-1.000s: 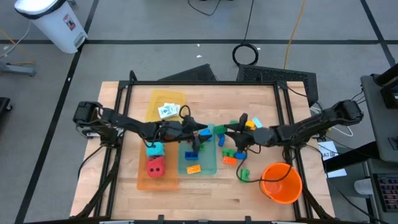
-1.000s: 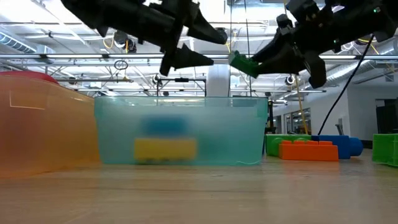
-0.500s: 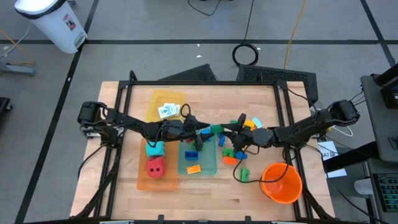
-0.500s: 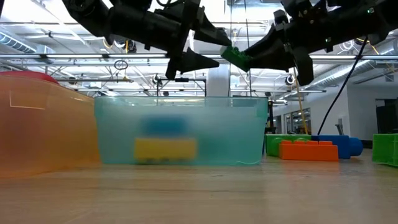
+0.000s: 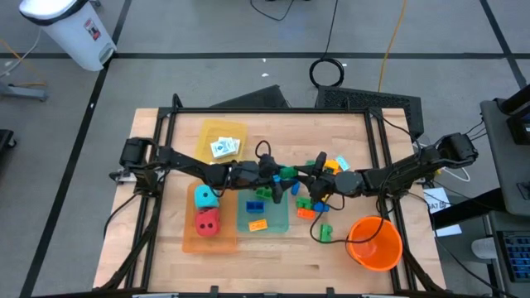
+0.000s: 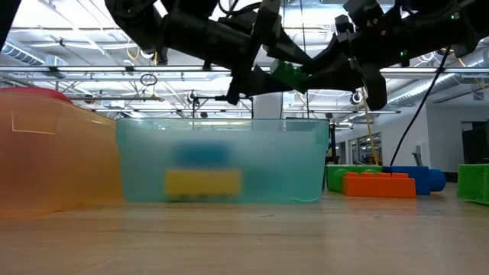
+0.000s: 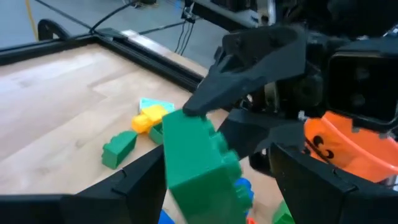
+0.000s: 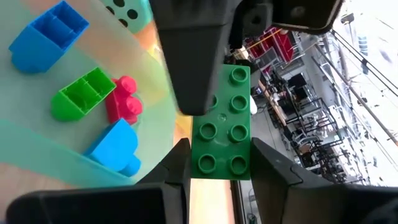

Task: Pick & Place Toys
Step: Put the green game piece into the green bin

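A green brick (image 5: 286, 173) hangs over the far right part of the teal tray (image 5: 282, 222). My right gripper (image 5: 298, 176) reaches in from the table's right and is shut on it. My left gripper (image 5: 276, 177) comes from the left. It is open, and its two fingers (image 7: 140, 180) stand on either side of the same brick (image 7: 199, 158). Several bricks lie in the teal tray. More loose bricks (image 5: 310, 207) lie on the table right of it. A teal die (image 5: 205, 198) and a red die (image 5: 207, 220) sit in the orange tray. White cards (image 5: 222, 147) lie in the yellow tray. My right gripper pinches the green brick's two long sides (image 8: 198, 163) between its two fingers, at the end nearer the wrist. The fingers come about level from the table's right and lie along the brick. The brick sticks out ahead of them, studs toward the table's near edge, a little tilted (image 6: 290, 75), clear of the tray. My left gripper's fingers stand close beside the brick's free end (image 7: 177, 134); I cannot tell whether one touches it.
The big orange bucket (image 5: 374, 242) stands near the front right corner. The orange tray (image 5: 187, 240) lies left of the teal one and the yellow tray (image 5: 204, 132) beyond them. Bare wood shows along the near edge and at the far right.
My right gripper has carried the green brick a little toward the table's left, over the teal tray's edge. My left gripper has reached toward the table's right until its open fingers stand around the brick's free end.
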Controlling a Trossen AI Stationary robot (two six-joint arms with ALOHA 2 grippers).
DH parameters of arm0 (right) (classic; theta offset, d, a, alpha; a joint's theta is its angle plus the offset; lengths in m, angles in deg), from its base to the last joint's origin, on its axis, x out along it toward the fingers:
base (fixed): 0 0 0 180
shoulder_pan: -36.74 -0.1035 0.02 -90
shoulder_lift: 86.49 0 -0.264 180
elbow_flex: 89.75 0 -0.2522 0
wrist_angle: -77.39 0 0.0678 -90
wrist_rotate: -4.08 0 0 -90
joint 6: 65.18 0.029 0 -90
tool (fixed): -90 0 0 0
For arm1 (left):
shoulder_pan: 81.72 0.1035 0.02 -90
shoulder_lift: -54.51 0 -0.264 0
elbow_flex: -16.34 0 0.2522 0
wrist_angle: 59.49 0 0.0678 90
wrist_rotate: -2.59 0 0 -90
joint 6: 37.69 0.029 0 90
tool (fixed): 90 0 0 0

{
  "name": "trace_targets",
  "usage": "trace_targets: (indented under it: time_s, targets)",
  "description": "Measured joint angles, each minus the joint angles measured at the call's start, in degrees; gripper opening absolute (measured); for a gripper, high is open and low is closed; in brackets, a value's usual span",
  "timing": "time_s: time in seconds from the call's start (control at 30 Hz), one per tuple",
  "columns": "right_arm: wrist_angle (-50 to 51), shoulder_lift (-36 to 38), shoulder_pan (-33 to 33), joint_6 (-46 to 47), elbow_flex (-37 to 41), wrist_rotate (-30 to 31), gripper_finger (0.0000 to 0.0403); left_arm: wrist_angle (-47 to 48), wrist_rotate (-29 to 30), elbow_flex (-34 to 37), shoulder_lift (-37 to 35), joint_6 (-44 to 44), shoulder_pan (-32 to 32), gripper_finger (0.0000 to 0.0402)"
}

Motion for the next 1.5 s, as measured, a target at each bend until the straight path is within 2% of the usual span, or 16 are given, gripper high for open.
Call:
trace_targets:
  time_s: [0.2,0.3,0.4,0.6,0.77,0.93,1.0,1.1,1.17,1.33,1.43,1.5]
  targets:
    - [0.1,0.0,0.0,-0.2,0.0,0.0,0.0087,0.5,0.6,0.0,-1.0,2.1,0.0,0.0278]
    - [0.3,0.0,0.0,-0.2,0.0,0.0,0.0087,0.9,1.0,0.0,-1.0,1.7,0.2,0.0260]
    - [0.2,0.0,0.0,-0.2,0.0,0.0,0.0087,1.6,1.1,0.0,-1.0,1.1,0.7,0.0216]
    - [0.2,0.0,0.0,0.5,0.0,0.5,0.0094,3.1,-0.4,0.0,-1.0,-0.8,1.9,0.0090]
    - [-0.2,0.5,-0.1,5.1,0.0,-0.2,0.0127,8.1,-5.1,0.0,-3.3,0.6,3.0,0.0092]
    - [0.1,4.1,-0.4,9.9,0.0,0.8,0.0153,18.0,-7.8,0.0,-8.0,3.9,2.5,0.0092]
    - [0.6,5.7,-0.7,11.2,0.0,2.1,0.0158,23.7,-11.5,0.1,-9.9,5.2,2.0,0.0092]
    - [3.0,8.2,-1.3,13.0,0.0,4.6,0.0161,30.8,-20.1,0.0,-11.0,6.9,1.1,0.0092]
    - [4.9,9.7,-1.3,13.7,0.0,4.7,0.0160,34.7,-24.9,0.3,-10.7,8.8,0.0,0.0092]
    - [7.8,12.0,-1.0,19.6,0.0,4.7,0.0154,38.1,-31.2,1.3,-7.0,13.3,-3.0,0.0092]
    - [10.9,13.2,1.0,26.3,0.0,4.3,0.0154,38.4,-33.7,1.4,-4.8,13.8,-3.6,0.0093]
    - [14.3,14.1,3.1,30.3,0.0,3.4,0.0157,38.1,-33.7,1.4,-4.2,13.8,-3.5,0.0109]
